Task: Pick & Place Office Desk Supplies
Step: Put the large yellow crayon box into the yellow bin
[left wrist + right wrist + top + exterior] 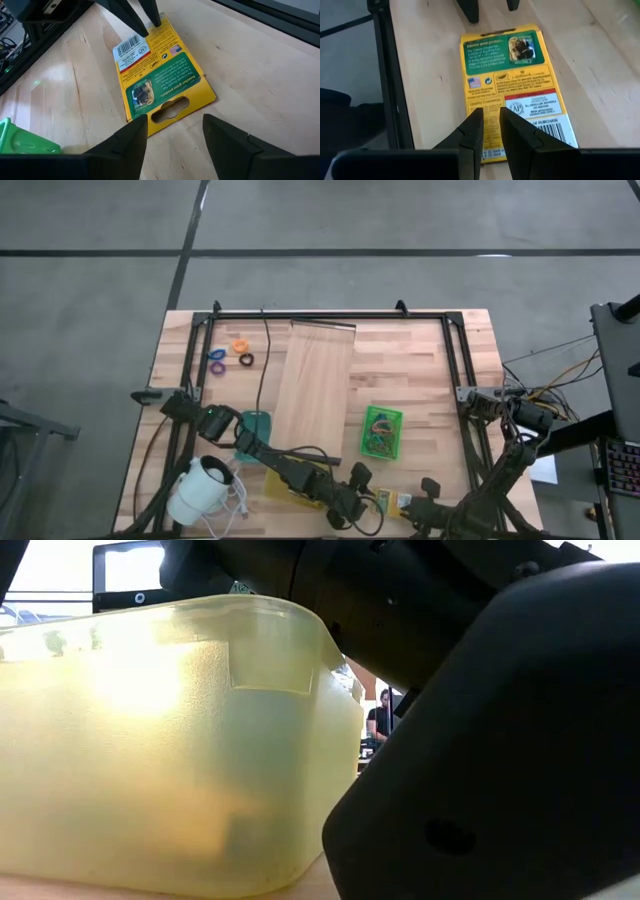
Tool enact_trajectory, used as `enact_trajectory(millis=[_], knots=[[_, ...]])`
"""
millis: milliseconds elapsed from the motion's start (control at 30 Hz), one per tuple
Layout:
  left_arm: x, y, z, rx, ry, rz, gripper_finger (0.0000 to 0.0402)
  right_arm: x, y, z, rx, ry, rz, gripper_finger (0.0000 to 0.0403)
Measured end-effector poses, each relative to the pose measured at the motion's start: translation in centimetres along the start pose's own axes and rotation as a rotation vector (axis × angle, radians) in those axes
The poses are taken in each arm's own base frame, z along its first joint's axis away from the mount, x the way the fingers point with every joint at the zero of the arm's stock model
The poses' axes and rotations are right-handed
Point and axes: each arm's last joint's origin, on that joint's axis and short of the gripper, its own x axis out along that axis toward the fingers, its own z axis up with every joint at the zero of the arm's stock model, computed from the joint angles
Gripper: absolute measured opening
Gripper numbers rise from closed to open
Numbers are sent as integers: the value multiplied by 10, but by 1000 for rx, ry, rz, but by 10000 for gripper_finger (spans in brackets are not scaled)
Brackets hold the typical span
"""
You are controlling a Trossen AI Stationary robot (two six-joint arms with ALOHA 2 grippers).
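A yellow-and-green packet (160, 75) lies flat on the wooden table near its front edge, between my two grippers; it also shows in the high view as the packet (396, 500). My left gripper (174, 131) is open, its fingers on either side of the packet's hanger-hole end without touching it. My right gripper (490, 117) stands over the packet's barcode end (547, 127), slanting down, with only a narrow gap between its fingers and nothing between them. Orange, purple and black rings (231, 356) lie at the far left. My right gripper has its fingertips (146, 31) right at the packet's barcode end (131, 49), slanting down onto its printed face. I cannot tell whether they touch it. The packet lies flat on the table.
A long pale board (312, 385) lies in the middle, and a green tray (382, 430) with small items stands to its right. A white round corded device (203, 486) sits at the near left. A translucent yellowish tub (150, 740) fills the low view. Black frame rails run along the table's sides.
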Motion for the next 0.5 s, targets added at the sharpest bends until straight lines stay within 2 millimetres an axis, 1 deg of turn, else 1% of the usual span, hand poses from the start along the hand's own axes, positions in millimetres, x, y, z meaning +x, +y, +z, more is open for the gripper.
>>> enact_trajectory(millis=[167,333,500], knots=[[0,0,0,0,0,0,195,-2,0,1,16,-6,4,63],[0,0,0,0,1,1,194,-12,-2,2,81,64,4,63],[0,0,0,0,1,1,194,-19,0,-1,95,77,22,63]])
